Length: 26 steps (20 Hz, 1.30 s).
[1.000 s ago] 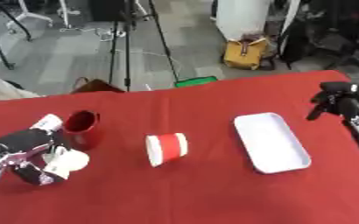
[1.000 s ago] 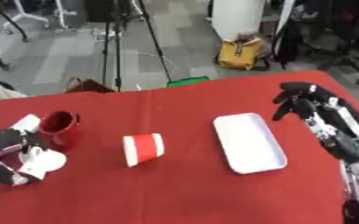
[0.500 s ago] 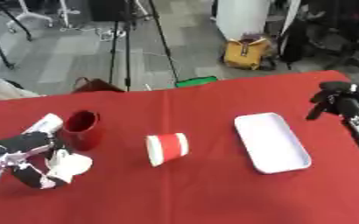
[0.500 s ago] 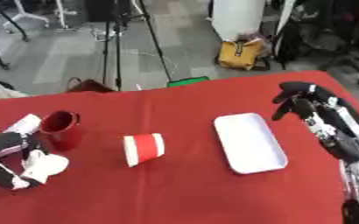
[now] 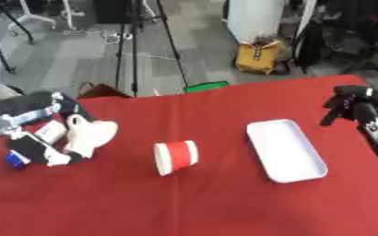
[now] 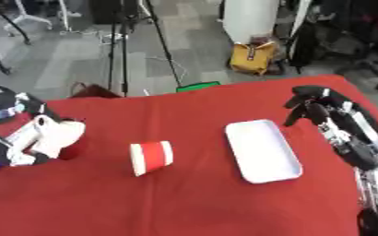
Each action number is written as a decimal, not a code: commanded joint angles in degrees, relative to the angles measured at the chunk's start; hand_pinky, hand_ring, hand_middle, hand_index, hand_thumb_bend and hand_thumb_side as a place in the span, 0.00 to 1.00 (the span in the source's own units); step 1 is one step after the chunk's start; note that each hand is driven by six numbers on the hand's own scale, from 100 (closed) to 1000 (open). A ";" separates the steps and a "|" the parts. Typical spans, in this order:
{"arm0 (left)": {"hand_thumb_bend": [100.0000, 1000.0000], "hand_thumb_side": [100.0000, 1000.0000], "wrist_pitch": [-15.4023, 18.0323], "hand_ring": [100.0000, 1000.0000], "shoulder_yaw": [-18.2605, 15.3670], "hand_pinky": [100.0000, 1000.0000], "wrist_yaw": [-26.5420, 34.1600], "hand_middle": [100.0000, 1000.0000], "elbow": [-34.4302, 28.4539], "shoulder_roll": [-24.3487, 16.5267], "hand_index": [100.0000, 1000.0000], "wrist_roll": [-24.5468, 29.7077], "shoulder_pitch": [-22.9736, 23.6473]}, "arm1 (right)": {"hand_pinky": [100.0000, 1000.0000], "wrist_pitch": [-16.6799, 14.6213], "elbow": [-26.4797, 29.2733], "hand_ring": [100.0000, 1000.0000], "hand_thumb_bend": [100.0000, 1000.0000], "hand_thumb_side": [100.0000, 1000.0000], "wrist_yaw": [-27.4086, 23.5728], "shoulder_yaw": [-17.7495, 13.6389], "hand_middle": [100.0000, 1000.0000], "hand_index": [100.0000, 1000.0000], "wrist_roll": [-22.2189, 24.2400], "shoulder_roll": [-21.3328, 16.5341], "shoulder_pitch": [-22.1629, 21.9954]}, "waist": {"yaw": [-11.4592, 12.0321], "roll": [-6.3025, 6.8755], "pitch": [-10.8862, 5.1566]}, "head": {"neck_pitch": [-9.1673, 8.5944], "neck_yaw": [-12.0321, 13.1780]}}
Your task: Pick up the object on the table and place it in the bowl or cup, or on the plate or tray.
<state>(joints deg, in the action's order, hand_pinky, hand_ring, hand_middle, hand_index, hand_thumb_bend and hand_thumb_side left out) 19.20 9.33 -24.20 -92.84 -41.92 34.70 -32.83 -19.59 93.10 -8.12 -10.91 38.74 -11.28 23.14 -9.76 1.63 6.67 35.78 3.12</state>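
The left hand (image 5: pixel 55 138) had moved up at nine o'clock, fingers curled round a white thing (image 5: pixel 91 133), hiding the dark red cup (image 6: pixel 73 146). The red paper cup (image 5: pixel 176 157) lay on the worktop (image 5: pixel 208 203). The right hand (image 6: pixel 315 108) hung curled, empty, past the white tray (image 5: pixel 285 150).

No legible text, label, brand, number or sign appears in either view. The red-and-white cup (image 5: pixel 175 157), the white tray (image 5: pixel 285 150) and the red desk (image 5: pixel 224 207) carry plain surfaces without readable markings.
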 commanded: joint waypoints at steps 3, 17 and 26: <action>0.20 0.22 -0.41 0.50 3.32 0.61 1.37 0.49 -4.24 3.52 0.65 2.02 -7.03 | 0.49 0.13 0.75 0.48 0.00 0.55 -0.36 0.16 0.59 0.82 0.19 -0.30 0.49 | -0.71 -0.10 -0.98 | 0.07 0.67; 0.31 0.24 6.75 0.52 11.50 0.60 -15.79 0.50 13.85 21.52 0.66 -3.98 -17.72 | 0.49 0.70 0.95 0.48 0.00 0.55 -1.38 1.92 0.59 0.82 2.07 1.77 0.84 | -5.21 -0.51 -1.28 | -1.36 0.25; 0.34 0.24 10.11 0.51 12.34 0.60 -25.18 0.49 24.42 29.03 0.65 -17.73 -17.34 | 0.49 1.16 1.42 0.48 0.00 0.55 -1.84 2.57 0.59 0.82 2.78 2.78 1.05 | -7.18 -0.58 -1.06 | -1.75 0.59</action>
<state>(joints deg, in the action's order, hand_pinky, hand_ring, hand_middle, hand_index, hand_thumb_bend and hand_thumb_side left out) 29.09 21.77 -48.50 -68.73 -13.19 19.17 -49.22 -18.41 93.17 -9.49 -8.43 41.30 -8.23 23.21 -16.97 1.33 6.39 34.67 3.51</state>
